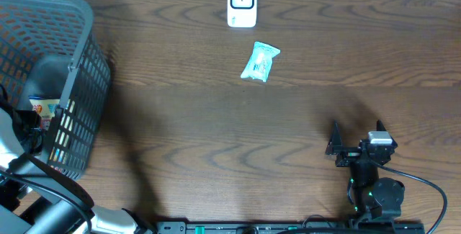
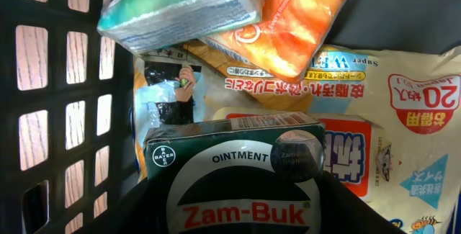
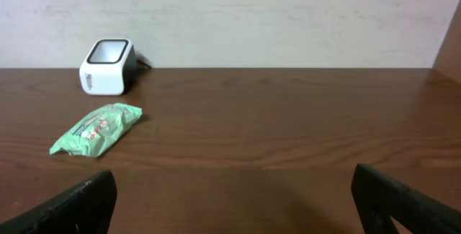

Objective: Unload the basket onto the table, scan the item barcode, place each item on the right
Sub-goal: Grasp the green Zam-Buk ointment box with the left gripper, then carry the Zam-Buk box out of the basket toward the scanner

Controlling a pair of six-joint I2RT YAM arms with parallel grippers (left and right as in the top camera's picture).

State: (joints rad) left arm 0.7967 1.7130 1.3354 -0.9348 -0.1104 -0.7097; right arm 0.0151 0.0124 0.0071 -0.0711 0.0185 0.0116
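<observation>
Grabbing step: green Zam-Buk ointment box [image 2: 238, 173] in grey plastic basket [image 1: 81, 60]. I cannot tell if left claw [image 1: 30, 122] grips; right claw [image 3: 234, 205] is open. Next, I lift.

- The table [image 1: 216, 140] is dark brown wood with a wavy grain, smooth, with a low sheen.
- The basket [image 1: 79, 83] is dark grey plastic lattice, matt.
- The scanner [image 1: 242, 3] is smooth white plastic, faintly glossy.
- The green packet [image 1: 259, 62] is thin crinkled film that catches the light.
- The Zam-Buk box [image 2: 238, 169] looks like printed card, satin dark green, with a shiny round silver sticker.
- The orange packet [image 2: 302, 18] and the wipes pack [image 2: 403, 119] are glossy, wrinkled plastic film.
- The wall [image 3: 288, 18] is off-white, matt and slightly mottled.
- The right gripper [image 3: 232, 175] has matt black fingers [image 3: 79, 205].
</observation>
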